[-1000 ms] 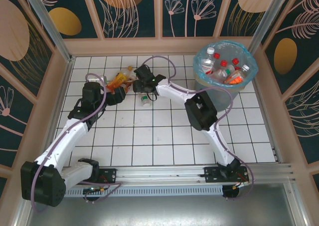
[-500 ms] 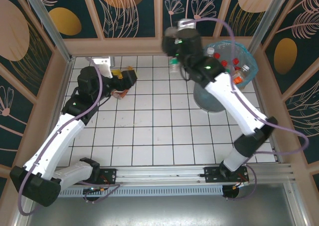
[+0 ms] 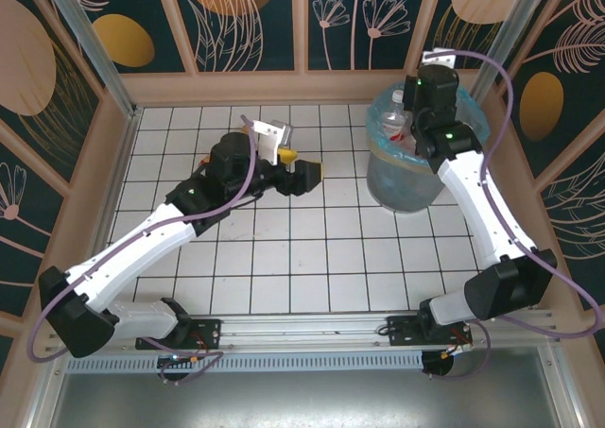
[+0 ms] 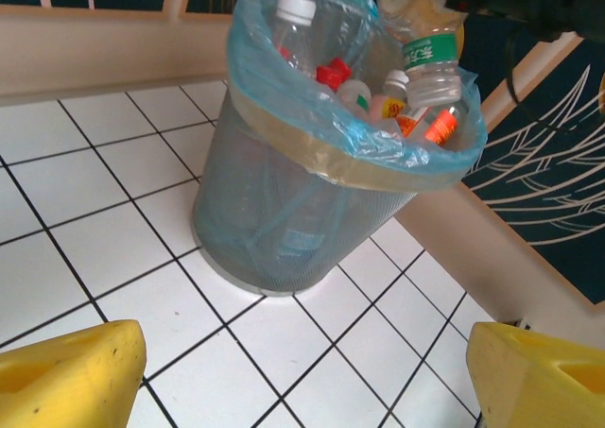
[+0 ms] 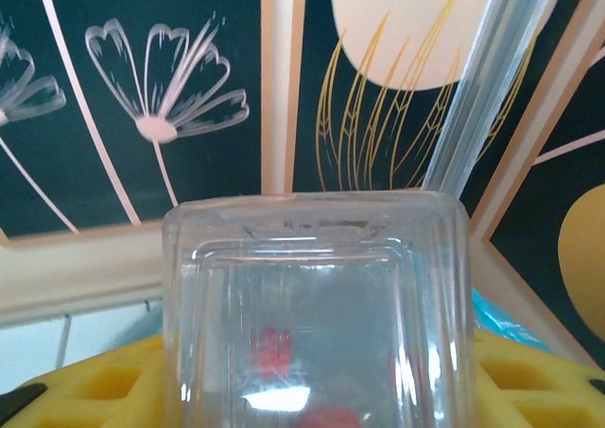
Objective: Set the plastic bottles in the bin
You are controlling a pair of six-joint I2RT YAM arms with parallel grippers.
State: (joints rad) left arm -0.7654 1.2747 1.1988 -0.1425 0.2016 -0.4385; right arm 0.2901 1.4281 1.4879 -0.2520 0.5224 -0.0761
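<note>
White tiled table (image 3: 312,258), black grid lines; grey mesh bin (image 3: 402,184) standing upright on it, far right corner.

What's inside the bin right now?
Bottles fill the bin nearly to its rim, white and red caps showing, inside a blue bag. The top layer covers whatever lies beneath.

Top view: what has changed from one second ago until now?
The right gripper carried a clear bottle from just left of the middle of the table rightward to above the bin, and it grips it there. The left gripper swung right toward the bin, jaws open and empty. The bin stayed in place.
</note>
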